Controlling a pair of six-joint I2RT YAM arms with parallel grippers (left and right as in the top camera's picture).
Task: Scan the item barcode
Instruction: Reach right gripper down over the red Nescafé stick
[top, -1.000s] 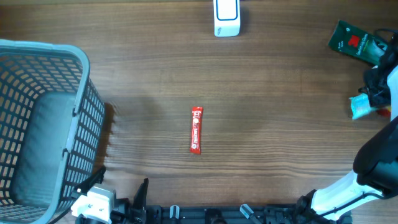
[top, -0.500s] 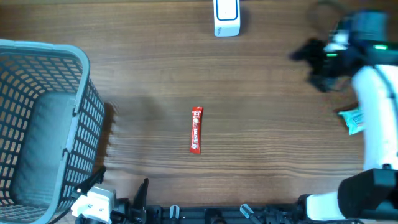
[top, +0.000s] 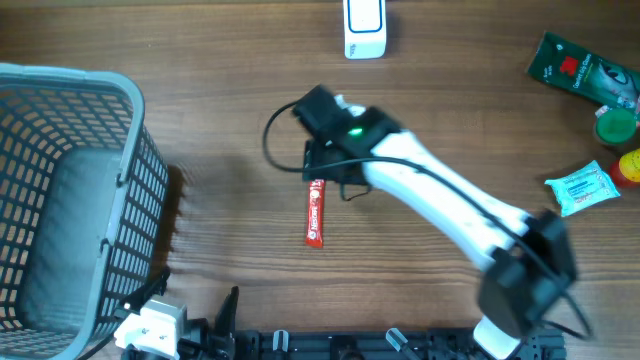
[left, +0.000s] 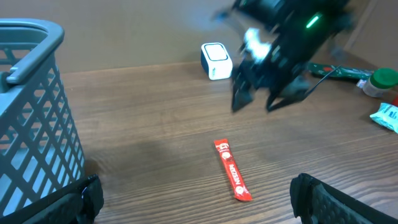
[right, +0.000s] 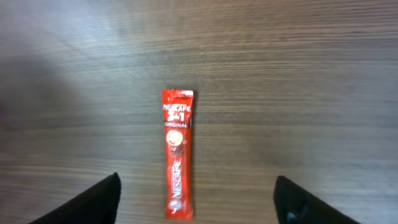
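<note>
Overhead: you have the red Nescafé 3-in-1 sachet (top: 315, 212) lying flat near the middle of the bench (top: 450, 100). Its long axis points toward the far edge, where the white scanner (top: 364, 28) stands. The sachet is well apart from the grey mesh basket (top: 75, 76) at the left end.

Right wrist: your right tool (right: 198, 186) hangs over the sachet with its jaws spread wide and gripping nothing. The sachet lies between the two fingers (right: 102, 199), printed face up and touching neither. No barcode is visible on this face.

Left wrist: your left tool (left: 196, 186) is fully open and empty, high at the near edge beside the basket.

At the right end of the bench you have a green packet (top: 568, 64), a green-lidded jar (top: 614, 123) and a pale blue packet (top: 582, 188).
</note>
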